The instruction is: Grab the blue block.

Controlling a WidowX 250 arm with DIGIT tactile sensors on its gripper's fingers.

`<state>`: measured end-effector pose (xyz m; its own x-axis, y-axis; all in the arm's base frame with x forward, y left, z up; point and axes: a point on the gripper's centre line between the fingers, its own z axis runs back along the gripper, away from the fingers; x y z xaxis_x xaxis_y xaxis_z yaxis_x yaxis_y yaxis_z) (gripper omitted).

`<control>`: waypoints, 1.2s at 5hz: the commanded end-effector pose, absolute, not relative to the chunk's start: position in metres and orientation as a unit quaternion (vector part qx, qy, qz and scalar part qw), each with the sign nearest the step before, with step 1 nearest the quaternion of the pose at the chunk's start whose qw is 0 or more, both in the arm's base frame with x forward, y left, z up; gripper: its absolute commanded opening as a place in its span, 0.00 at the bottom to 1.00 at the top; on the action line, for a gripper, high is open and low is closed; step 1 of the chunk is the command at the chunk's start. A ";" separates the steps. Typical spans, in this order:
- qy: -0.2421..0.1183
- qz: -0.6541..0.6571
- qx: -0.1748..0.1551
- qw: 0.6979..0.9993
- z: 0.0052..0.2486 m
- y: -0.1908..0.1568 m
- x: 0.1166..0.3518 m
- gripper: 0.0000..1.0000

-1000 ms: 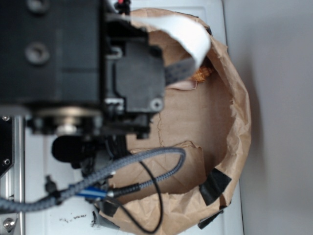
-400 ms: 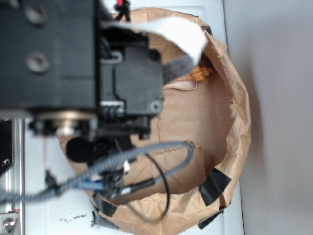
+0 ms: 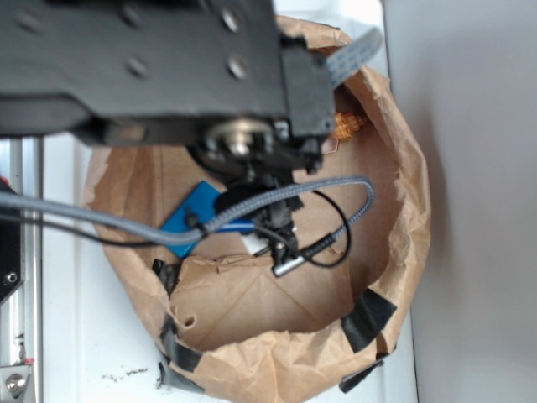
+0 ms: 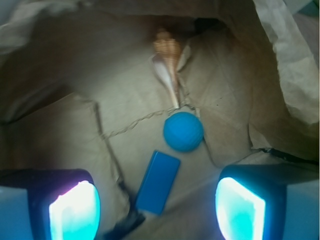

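Since the earlier exterior pictures, the black arm [image 3: 151,67] has been shifted from the left side of the frame toward the upper centre, over the brown paper bag [image 3: 403,193]. The left inner wall of the bag, formerly covered, is now exposed. The blue block [image 3: 195,211], before hidden beneath the arm, is now largely uncovered at centre left. The grey braided cable [image 3: 109,222] has been drawn up from the lower left to mid-frame.
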<state>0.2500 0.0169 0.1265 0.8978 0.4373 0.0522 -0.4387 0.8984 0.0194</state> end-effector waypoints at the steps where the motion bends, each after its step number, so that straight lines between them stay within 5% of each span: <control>1: -0.044 0.242 0.013 0.969 0.135 0.027 0.253 1.00; 2: -0.044 0.242 0.013 0.969 0.135 0.027 0.253 1.00; 4: -0.056 0.254 0.009 0.966 0.067 0.029 0.254 1.00; 6: -0.051 0.254 0.019 0.966 0.033 0.034 0.248 1.00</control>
<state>0.2419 0.0309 0.0273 0.8687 0.4898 0.0735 -0.4928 0.8697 0.0285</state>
